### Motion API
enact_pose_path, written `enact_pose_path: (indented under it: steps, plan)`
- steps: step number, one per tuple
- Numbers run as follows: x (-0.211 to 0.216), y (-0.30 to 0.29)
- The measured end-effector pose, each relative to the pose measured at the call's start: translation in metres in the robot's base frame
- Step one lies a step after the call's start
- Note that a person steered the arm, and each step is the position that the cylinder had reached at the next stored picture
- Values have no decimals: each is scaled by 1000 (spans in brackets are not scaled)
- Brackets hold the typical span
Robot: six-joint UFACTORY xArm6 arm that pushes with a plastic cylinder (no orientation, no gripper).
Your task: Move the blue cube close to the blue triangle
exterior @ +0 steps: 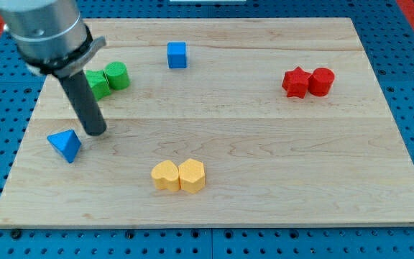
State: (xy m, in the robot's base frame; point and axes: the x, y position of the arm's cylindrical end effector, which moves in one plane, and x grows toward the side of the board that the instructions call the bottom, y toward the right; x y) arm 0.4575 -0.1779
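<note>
The blue cube (177,55) sits near the view's top, left of centre. The blue triangle (65,145) lies at the view's left, well below and left of the cube. My tip (96,132) rests on the board just right of and slightly above the blue triangle, a small gap apart. The tip is far from the blue cube, below and to its left.
Two green blocks (108,79) sit together at the upper left, partly behind the rod. A red star (295,82) and a red cylinder (321,81) touch at the right. Two yellow blocks (179,175) sit side by side at the bottom centre. The wooden board (264,180) lies on a blue pegboard.
</note>
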Motion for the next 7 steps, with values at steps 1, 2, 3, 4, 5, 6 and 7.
enact_pose_path:
  steps: [1, 2, 3, 4, 5, 6, 7]
  plan:
    - [9, -33]
    - [47, -17]
    - [21, 6]
    - [-39, 117]
    - [-118, 209]
    - [-205, 226]
    - [-237, 178]
